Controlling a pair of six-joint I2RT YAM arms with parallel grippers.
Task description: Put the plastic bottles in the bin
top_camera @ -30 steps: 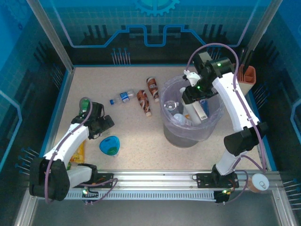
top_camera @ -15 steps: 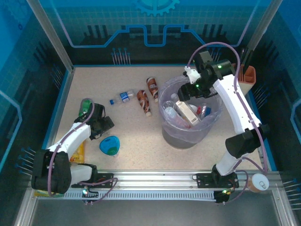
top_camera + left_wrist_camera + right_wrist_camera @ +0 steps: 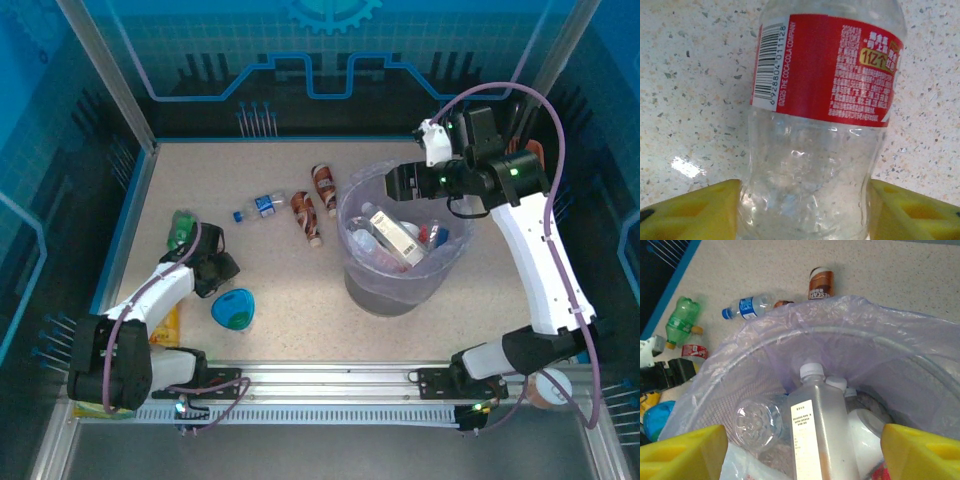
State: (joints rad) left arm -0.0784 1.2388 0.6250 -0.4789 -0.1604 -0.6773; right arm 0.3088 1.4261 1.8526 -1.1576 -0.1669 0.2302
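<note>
Left pincer (image 3: 805,212) pinches a clear, red-labelled Coca-Cola bottle (image 3: 820,125) that lies on the speckled table (image 3: 690,75), with a yellow finger pressed against each side of the bottle's lower body, close to the table's left edge. Right pincer (image 3: 802,455) hangs spread wide and empty above the bin (image 3: 385,290), a grey bucket lined with a pale lilac bag (image 3: 865,320) that stands right of the table's centre. Several plastic bottles lie inside the bin, among them a white-capped bottle (image 3: 815,435) with a pale label and a clear bottle (image 3: 757,420) on its side just beside it. Four more lie on the table to the left of the bin. A brown-labelled bottle (image 3: 324,187) is near the rim, a second brown bottle (image 3: 306,218) is just beside it, and a blue-capped bottle (image 3: 258,206) is further left. A green bottle (image 3: 181,226) lies just behind the left pincer. A small blue bowl (image 3: 234,309) sits near the left arm, and a yellow snack packet (image 3: 167,325) lies partly under that arm.
</note>
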